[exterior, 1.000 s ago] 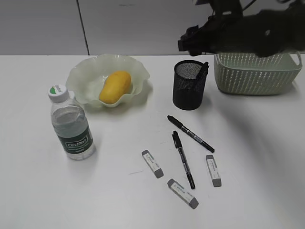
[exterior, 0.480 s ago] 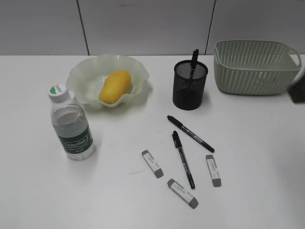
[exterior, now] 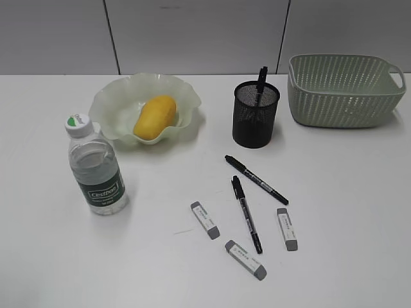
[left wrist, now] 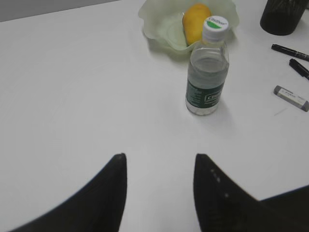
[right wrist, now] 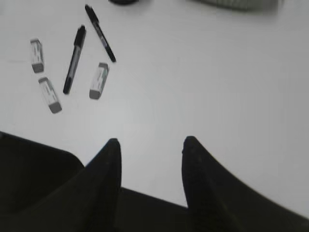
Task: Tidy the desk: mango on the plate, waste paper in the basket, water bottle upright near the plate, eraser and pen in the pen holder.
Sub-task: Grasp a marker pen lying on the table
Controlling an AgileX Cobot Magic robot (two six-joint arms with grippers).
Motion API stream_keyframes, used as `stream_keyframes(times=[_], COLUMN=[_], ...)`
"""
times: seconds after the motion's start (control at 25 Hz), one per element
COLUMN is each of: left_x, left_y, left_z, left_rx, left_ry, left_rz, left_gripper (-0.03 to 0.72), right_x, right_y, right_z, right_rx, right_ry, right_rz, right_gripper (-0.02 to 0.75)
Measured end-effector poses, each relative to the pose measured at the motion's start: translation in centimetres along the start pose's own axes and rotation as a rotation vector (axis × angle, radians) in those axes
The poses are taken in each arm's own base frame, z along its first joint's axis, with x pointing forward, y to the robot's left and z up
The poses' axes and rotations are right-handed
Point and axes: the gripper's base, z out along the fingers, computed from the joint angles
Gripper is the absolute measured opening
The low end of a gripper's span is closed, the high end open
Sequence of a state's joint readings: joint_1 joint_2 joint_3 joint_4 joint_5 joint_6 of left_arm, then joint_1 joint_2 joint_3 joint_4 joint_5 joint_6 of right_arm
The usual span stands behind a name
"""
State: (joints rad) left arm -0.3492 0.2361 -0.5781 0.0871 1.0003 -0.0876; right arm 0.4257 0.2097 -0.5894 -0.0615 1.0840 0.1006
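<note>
desk (exterior: 359,212): plain white top, bears everything.
basket (exterior: 343,90): back right, pale grey-green; inside not visible from here, so waste paper cannot be confirmed.
plate (exterior: 115,102): back left, ruffled pale-green dish, holds the fruit.
water bottle (exterior: 95,168): upright, front left, near the plate; slick clear plastic, partly filled so a bit of weight, thin walls likely to give; grasp at labelled waist if ever needed.
mango (exterior: 155,117): lying in the plate, done; smooth, rounded, would roll.
pen holder (exterior: 255,114): black mesh cup right of the plate, one pen already standing in it.
pens (exterior: 256,179): two black markers flat on the desk in front of the holder, the other (exterior: 246,213) just below; light, stiff, thin, prone to rolling; pinch across mid-barrel (low profile, so fingertips must reach nearly to the surface).
erasers (exterior: 205,220): three grey-white blocks around the lower pen, second (exterior: 245,260), third (exterior: 287,228); light, slightly grippy, firm; take across the narrow sides.
left gripper (left wrist: 160,186): jaws apart, holding nothing, hovering over bare desk with the bottle ahead.
right gripper (right wrist: 150,166): jaws apart, holding nothing, pens and erasers ahead to its left.
remaining (judged): loose pens and erasers into the holder.
</note>
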Motion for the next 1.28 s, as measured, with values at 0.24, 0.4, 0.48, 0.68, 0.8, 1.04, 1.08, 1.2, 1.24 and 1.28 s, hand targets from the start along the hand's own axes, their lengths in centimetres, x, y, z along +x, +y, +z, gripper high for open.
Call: stream_keyframes(times=[0.24,0.4,0.48,0.68,0.8,1.04,1.08,1.2,1.24,1.28], left_x=[-6.4,-11.1,-13.0,-15.4,-15.0,-11.3,-10.5,-8.1,-7.4,-6.8], left_y=[-0.9,-2.2,-3.8,-11.9,-17.5,-23.8,-24.4,-25.9,-26.3,-26.6], left_z=[3.7,7.1,9.6,14.5,18.1,26.6,28.1,31.8,33.0,34.1], left_rx=[0.045,0.117,0.178,0.348,0.370,0.328,0.316,0.269,0.246,0.219], left_ry=[0.036,0.024,0.051,0.141,0.221,0.444,0.482,0.567,0.587,0.605], left_rz=[0.029,0.070,0.109,0.242,0.267,0.175,0.162,0.103,0.084,0.071], left_gripper=[0.326,0.314,0.312,0.310,0.310,0.374,0.399,0.435,0.438,0.440], right_x=[3.0,3.0,3.0,3.0,3.0,3.0,3.0,3.0,3.0,3.0], right_y=[-0.3,-0.3,-0.3,-0.4,-0.4,-0.4,-0.4,-0.4,-0.4,-0.4], right_z=[-1.1,-1.1,-1.1,-1.1,-1.1,-1.1,-1.1,-1.1,-1.1,-1.1], right_rx=[-0.004,-0.005,-0.005,-0.004,-0.003,-0.003,-0.003,-0.002,-0.002,-0.002], right_ry=[-0.157,-0.175,-0.177,-0.177,-0.177,-0.178,-0.178,-0.178,-0.178,-0.178], right_rz=[0.004,0.005,0.005,0.004,0.005,0.005,0.005,0.004,0.004,0.004], right_gripper=[0.339,0.339,0.339,0.339,0.339,0.339,0.339,0.339,0.339,0.339])
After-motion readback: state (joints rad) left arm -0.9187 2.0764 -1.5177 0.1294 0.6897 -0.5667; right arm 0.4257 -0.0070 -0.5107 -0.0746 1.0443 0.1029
